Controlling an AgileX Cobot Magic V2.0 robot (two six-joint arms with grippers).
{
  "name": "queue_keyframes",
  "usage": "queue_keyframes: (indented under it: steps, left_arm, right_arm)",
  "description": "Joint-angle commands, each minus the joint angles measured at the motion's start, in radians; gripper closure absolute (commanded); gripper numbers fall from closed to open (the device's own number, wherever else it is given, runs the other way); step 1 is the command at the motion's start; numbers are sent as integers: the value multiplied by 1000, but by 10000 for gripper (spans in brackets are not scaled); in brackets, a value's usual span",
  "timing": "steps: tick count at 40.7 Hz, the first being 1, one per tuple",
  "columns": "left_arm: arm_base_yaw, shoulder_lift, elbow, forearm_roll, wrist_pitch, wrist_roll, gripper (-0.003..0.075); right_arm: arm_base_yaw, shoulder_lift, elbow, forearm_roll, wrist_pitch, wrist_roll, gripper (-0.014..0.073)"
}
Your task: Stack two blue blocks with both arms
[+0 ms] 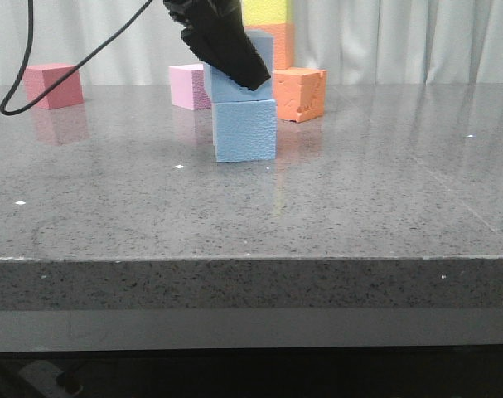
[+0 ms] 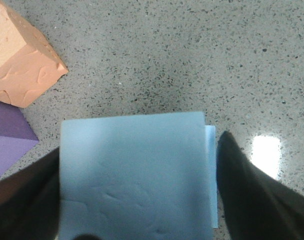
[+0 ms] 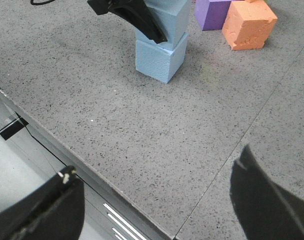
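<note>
Near edge of the grey speckled surface [image 1: 234, 224]: bare stone, nothing standing on it. Right pincer [image 3: 152, 200] hangs above this near edge, fingers wide apart, holding nothing, well apart from the blocks.

Mid-surface: lower blue block [image 1: 244, 130] sits flat. Upper blue block [image 1: 239, 79] rests on top of it, touching. From the front it looks slightly offset toward the left and back; the left wrist view shows a thin strip of the lower block peeking past one side, so the faces are not quite flush.

Left pincer [image 1: 234, 50] comes down from above over the upper block, one finger on each side. The fingers [image 2: 247, 195] are opening at its sides, so I judge it to be releasing the upper block, though clearance on one side is hard to confirm.

Behind: orange cube [image 1: 300, 94] just right of the stack, pink-purple cube [image 1: 189, 86] to its left, red cube [image 1: 52, 85] far left. Yellow-on-orange stack [image 1: 268, 21] at the back, by the curtain.

Progress: stacking looks essentially done. Left to do, by my reckoning: finish releasing the upper block and lift away without nudging it. Offset is small; stack should stand.
</note>
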Motion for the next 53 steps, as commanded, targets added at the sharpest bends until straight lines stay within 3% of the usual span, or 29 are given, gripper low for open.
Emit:
queue_keyframes:
  steps: [1, 16, 26, 32, 41, 48, 53]
  left_arm:
    - [-8, -59, -30, -32, -43, 3, 85]
    - [-8, -160, -30, -32, -32, -97, 69]
    - [-8, -304, -30, -32, 27, -354, 69]
    - [-8, -387, -30, -32, 155, -492, 69]
    - [-8, -492, -30, -18, 155, -751, 69]
    - [-8, -560, -30, 77, 155, -946, 69]
    - [-8, -631, 19, 133, 155, -991, 69]
  right_arm:
    - [-9, -4, -25, 16, -66, -8, -10]
    - [-9, -4, -25, 16, -66, -8, -10]
    - [-9, -4, -25, 16, -66, -8, -10]
    - [-9, -4, -25, 16, -66, -8, -10]
    - [-9, -4, -25, 16, -66, -8, -10]
    - [-9, -4, -25, 16, -67, -8, -10]
    - [-9, -4, -25, 16, -67, -8, -10]
